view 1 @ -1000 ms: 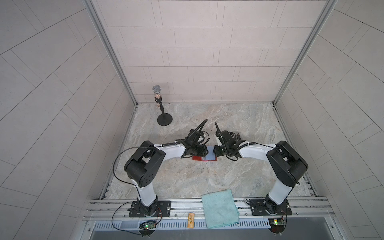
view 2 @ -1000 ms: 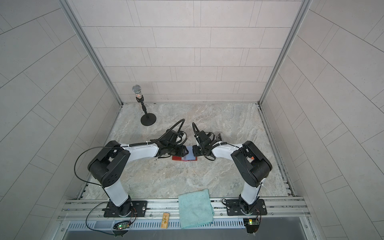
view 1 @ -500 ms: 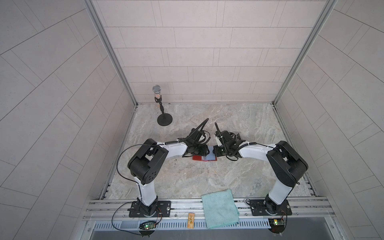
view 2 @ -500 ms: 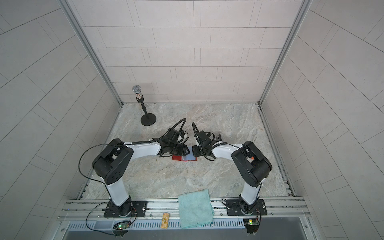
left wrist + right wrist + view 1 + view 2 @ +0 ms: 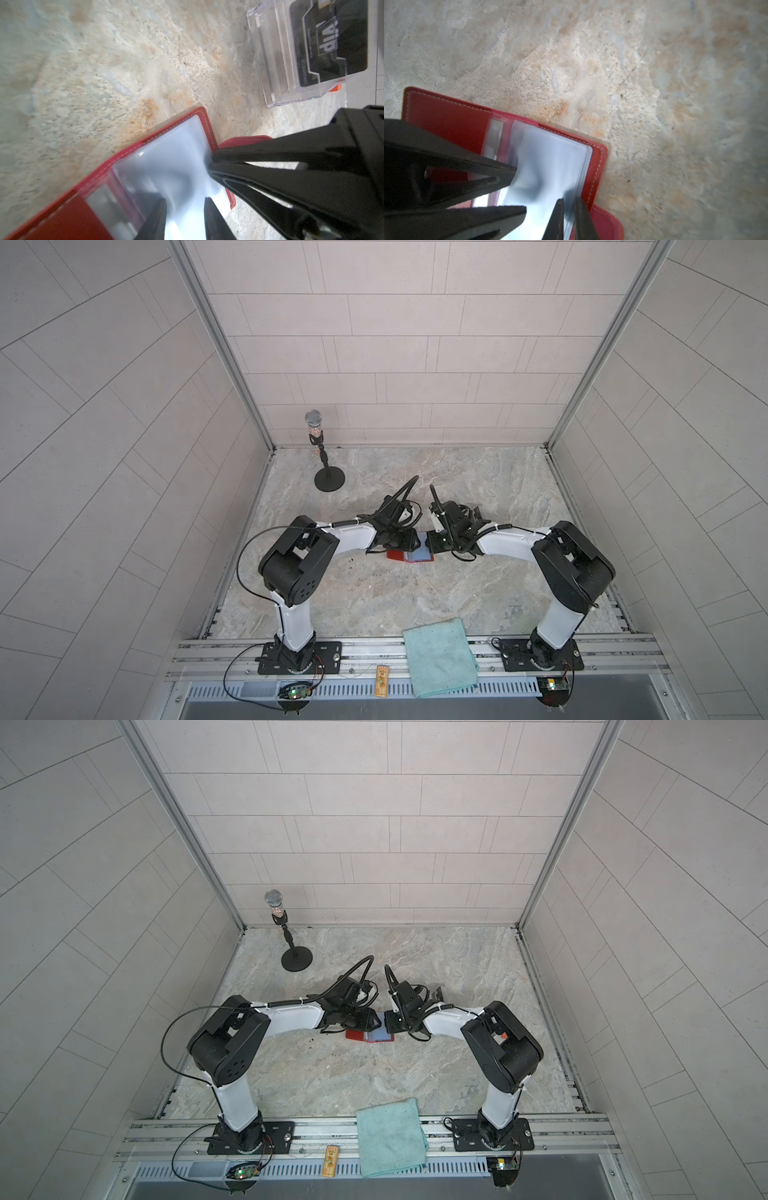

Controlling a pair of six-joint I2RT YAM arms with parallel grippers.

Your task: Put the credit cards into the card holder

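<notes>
Card holder (image 5: 446,122) (lying open): sleeve (image 5: 554,158) pinched between right fingers (image 5: 556,220).

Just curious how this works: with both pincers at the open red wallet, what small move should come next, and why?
Probably the right gripper should lift the clear plastic sleeve it pinches slightly, opening its pocket. The red leather-look book-style wallet lies open, the left gripper stands open over the sleeve, and the black plastic card waits in the small clear plastic box.

The red card holder (image 5: 446,122) lies open on the marble tabletop (image 5: 654,83), clear sleeves up. A black card (image 5: 336,41) with white lettering stands in a clear box (image 5: 270,62) nearby.
</notes>
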